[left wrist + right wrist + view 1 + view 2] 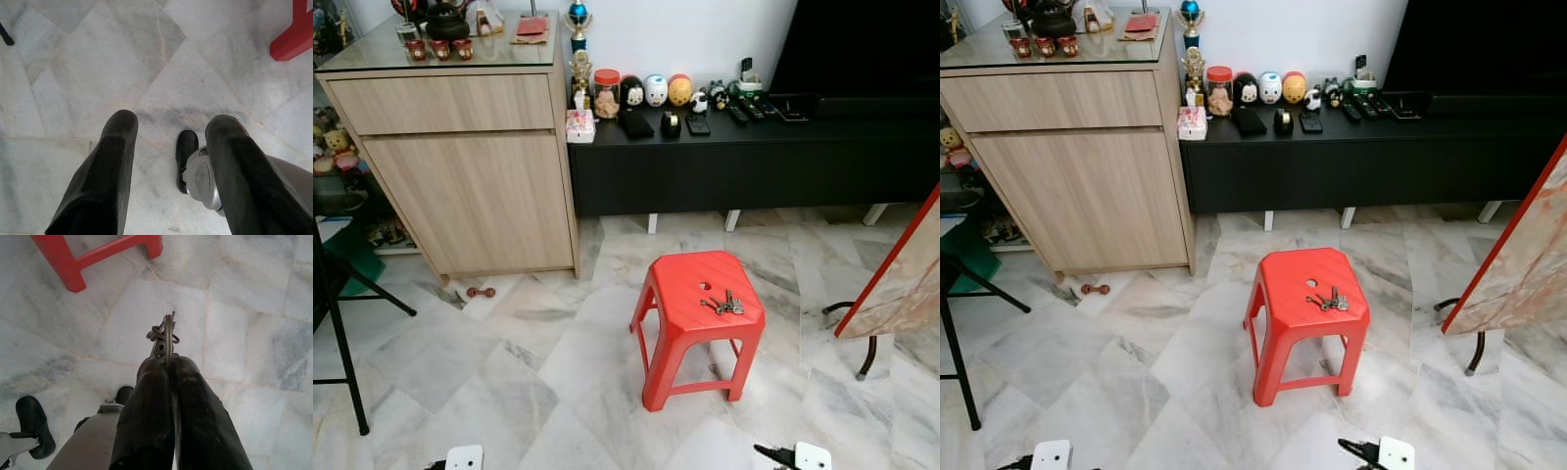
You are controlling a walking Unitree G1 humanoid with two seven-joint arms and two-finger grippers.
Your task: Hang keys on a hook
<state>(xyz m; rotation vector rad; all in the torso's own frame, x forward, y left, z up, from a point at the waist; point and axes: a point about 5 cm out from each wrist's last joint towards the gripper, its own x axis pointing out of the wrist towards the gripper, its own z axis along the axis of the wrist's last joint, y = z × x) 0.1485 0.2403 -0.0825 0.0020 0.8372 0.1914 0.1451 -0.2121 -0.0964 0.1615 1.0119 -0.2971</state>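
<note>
Right pincer (168, 363) hangs low over the grey-veined white marble floor (254, 333), clenched on a metal key ring with keys (165, 335). Left pincer (171, 137) hangs idle, fingers spread apart. Another bunch of silver keys (722, 305) lies on the red plastic stool (690, 289).

A stool (700, 313) stands on the floor (509, 372) near the middle of the head view, with a bunch of keys (724, 305) lying on its seat toward three o'clock. At eleven o'clock from it stands a cabinet (460, 157). A low bench (744, 157), crowded with small things, runs from twelve toward two o'clock. A small dumbbell (481, 292) lies at the cabinet's foot.
</note>
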